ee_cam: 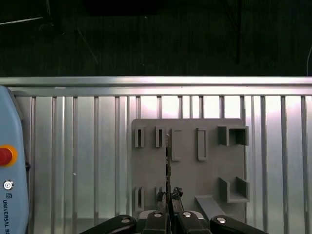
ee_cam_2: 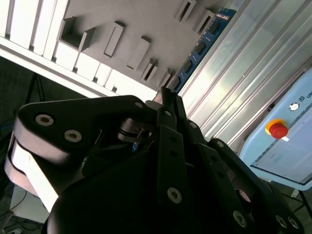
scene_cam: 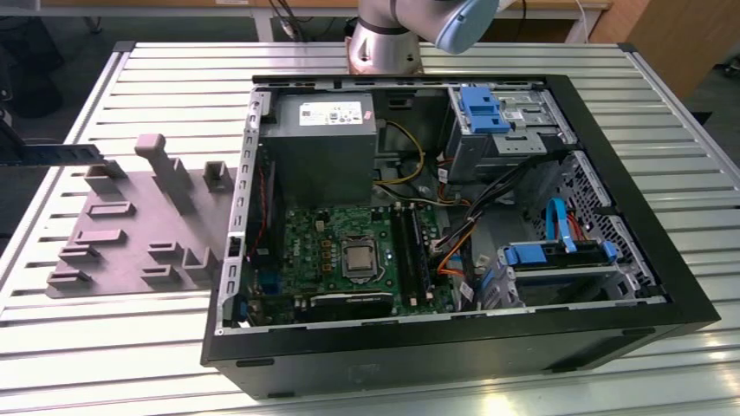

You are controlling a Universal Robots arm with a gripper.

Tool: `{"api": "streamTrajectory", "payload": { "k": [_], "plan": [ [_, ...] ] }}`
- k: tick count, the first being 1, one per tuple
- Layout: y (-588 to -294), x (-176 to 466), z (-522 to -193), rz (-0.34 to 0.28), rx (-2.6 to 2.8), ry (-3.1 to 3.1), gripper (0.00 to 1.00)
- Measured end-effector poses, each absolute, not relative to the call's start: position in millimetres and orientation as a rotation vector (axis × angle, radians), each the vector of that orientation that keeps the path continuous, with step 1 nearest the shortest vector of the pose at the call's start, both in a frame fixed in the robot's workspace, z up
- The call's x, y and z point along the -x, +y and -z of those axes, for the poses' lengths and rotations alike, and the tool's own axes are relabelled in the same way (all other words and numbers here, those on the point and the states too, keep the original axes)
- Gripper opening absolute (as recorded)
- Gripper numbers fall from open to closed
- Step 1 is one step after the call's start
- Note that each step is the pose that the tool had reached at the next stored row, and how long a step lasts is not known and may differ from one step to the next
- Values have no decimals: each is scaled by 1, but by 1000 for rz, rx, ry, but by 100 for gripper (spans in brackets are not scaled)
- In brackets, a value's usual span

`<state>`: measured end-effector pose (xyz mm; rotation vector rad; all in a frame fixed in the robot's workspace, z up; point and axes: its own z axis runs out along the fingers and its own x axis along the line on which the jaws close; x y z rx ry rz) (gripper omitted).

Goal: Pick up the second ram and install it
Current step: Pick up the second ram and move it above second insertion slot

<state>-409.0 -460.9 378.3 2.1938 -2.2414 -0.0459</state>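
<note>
The second ram (ee_cam_2: 200, 48) is a thin dark blue stick with black chips, and my gripper (ee_cam_2: 165, 100) is shut on one end of it. In the first wrist view the ram (ee_cam: 168, 161) shows edge-on as a thin line rising from the gripper (ee_cam: 169, 195), above the grey tray (ee_cam: 190, 175). In the exterior view the ram (scene_cam: 64, 153) hangs level at the exterior view's far left, just over the tray's (scene_cam: 127, 225) far corner, with the gripper (scene_cam: 9, 143) at the picture's edge. The black slot rails (scene_cam: 411, 247) lie on the motherboard inside the case.
The open computer case (scene_cam: 647, 286) lies on a slatted metal table (scene_cam: 173, 78), to the tray's right in the exterior view. Inside are a power supply (scene_cam: 318, 147), cables and blue drive brackets (scene_cam: 480, 108). A pendant with a red button (ee_cam_2: 278, 130) sits beside the table.
</note>
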Motion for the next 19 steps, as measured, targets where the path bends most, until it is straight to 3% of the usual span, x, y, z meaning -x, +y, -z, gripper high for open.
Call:
{"api": "streamTrajectory", "payload": {
  "k": [19],
  "plan": [
    [-461, 409, -384, 46, -2194, -2241, 14]
  ]
}}
